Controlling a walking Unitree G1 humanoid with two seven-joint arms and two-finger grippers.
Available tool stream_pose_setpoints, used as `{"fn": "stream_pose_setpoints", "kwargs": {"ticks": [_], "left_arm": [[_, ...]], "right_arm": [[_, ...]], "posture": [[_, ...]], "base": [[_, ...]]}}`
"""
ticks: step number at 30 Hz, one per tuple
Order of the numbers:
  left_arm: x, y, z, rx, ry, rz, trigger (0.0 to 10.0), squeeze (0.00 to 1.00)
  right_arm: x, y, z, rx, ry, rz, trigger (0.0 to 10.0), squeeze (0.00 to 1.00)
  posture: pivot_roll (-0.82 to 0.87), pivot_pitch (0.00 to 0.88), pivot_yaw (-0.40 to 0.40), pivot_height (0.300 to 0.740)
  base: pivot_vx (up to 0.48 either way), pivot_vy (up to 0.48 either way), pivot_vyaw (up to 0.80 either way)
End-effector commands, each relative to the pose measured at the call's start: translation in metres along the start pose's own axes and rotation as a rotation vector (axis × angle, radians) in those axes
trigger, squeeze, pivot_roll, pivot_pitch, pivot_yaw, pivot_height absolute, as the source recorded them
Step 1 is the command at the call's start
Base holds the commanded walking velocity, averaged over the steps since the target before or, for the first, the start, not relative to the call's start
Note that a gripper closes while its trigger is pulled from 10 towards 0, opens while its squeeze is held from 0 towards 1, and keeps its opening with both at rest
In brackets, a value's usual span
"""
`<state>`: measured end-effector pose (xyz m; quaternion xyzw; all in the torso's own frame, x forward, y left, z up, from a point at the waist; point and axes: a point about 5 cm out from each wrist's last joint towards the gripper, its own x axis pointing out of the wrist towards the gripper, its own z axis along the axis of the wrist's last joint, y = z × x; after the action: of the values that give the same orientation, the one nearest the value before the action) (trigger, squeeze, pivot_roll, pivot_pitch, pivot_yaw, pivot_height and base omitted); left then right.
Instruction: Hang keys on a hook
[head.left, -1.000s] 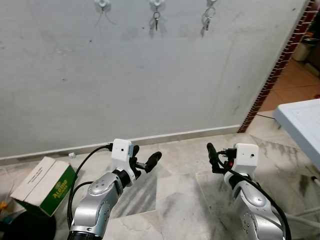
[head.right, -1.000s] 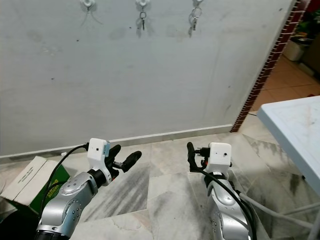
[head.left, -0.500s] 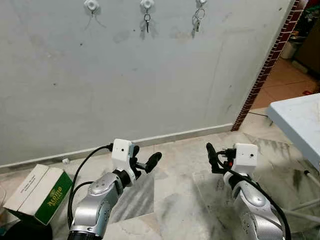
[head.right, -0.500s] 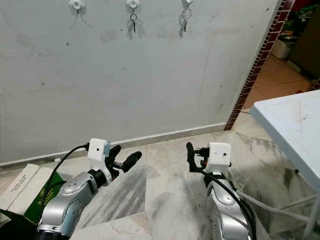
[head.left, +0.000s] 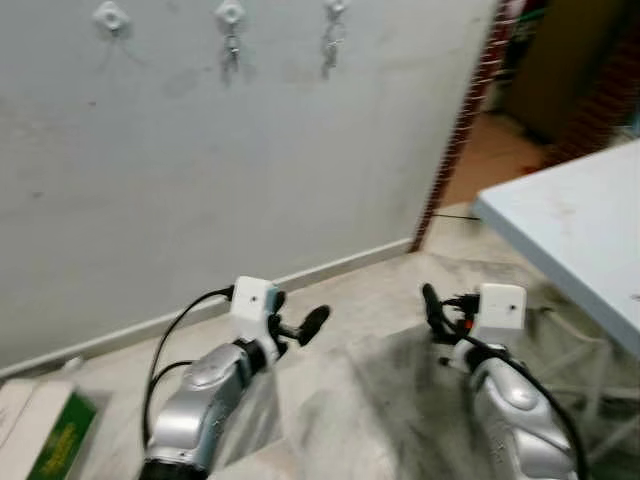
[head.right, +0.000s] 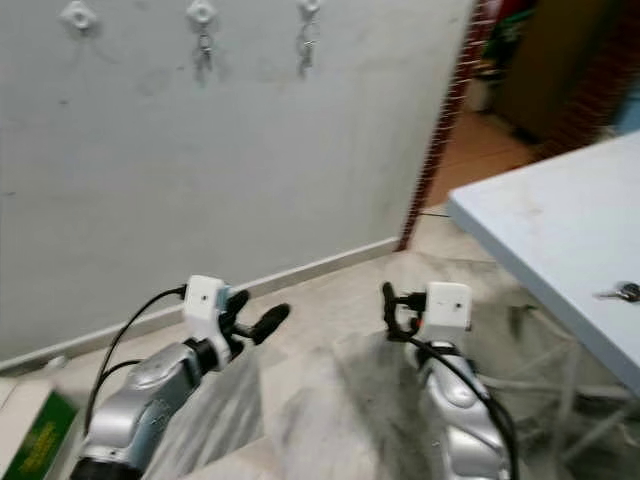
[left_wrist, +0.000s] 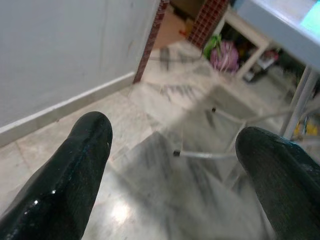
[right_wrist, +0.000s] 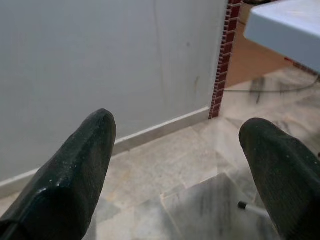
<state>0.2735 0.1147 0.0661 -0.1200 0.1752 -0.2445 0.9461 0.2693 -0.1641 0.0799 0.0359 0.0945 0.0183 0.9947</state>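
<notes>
**Keys on the surface, both hands empty**

The keys (head.right: 624, 292) lie on the pale surface (head.right: 540, 225) at the far right, near its front edge, small and a little blurred. On the grey wall (head.left: 200, 170) three white hooks are in a row: the left hook (head.left: 110, 16) is bare, the middle hook (head.left: 230, 14) and the right hook (head.left: 334, 8) each carry something small and metallic. The left hand (head.left: 292, 318) is held low over the marble floor (head.left: 370, 300), its fingers (left_wrist: 75, 170) apart and holding nothing. The right hand (head.left: 432, 312) is also low, fingers (right_wrist: 70, 170) apart, empty. A green and white box (head.left: 45, 440) lies at the near left.
</notes>
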Motion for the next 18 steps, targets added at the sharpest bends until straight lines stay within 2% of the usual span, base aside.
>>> {"fn": "stream_pose_setpoints", "kwargs": {"ticks": [1,18], "left_arm": [[0.0039,-0.0063,0.0021,0.009,0.001,-0.024,10.0,0.0],[0.0037,-0.0041,0.0044,0.027,-0.014,-0.003,10.0,0.0]], "right_arm": [[-0.0012,-0.0073,-0.0011,-0.001,0.01,-0.021,10.0,0.0],[-0.0004,-0.007,-0.0002,0.0,0.005,-0.023,10.0,0.0]], "posture": [[-0.08,0.069,0.02,0.74],[-0.08,0.072,0.023,0.74]], "base": [[0.0,0.0,-0.8],[0.0,0.0,-0.8]]}}
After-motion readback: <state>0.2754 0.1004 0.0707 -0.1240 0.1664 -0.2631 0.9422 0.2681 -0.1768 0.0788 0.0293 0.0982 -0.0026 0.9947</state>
